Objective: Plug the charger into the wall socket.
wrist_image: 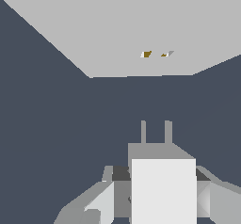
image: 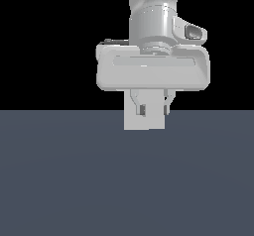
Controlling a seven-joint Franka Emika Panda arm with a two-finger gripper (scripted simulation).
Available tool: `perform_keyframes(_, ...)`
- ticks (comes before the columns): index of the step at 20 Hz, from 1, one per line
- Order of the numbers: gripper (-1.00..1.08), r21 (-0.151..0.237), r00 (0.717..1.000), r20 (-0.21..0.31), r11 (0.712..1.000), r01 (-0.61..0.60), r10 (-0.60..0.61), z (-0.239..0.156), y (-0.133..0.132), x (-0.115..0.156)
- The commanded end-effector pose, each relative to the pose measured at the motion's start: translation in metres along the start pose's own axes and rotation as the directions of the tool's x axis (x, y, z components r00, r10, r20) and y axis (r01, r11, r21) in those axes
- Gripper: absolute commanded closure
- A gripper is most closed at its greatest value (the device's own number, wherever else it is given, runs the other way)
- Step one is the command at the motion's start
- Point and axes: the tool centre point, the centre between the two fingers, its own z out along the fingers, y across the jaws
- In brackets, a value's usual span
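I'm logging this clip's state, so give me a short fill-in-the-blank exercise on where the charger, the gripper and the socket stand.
1. The gripper is shut on the ____.
2. In the wrist view, the charger has ____ prongs pointing toward the wall socket.
3. The prongs and the socket's slots are ____, with dark floor showing between them.
4. In the exterior view, the wall socket is ____.

Missing words: charger; two; apart; partly visible
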Motion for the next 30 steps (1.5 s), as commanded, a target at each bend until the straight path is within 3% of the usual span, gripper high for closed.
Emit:
perform_keyframes(1, 1.08, 0.001, 1.000, 0.000, 1.000, 0.018, -0.018, -0.002, 0.001, 0.002)
perform_keyframes(14, 1.08, 0.001, 1.000, 0.000, 1.000, 0.027, -0.027, -0.002, 0.002, 0.008)
perform_keyframes(30, 1.08, 0.001, 1.000, 0.000, 1.000, 0.028, -0.028, -0.001, 0.000, 0.053)
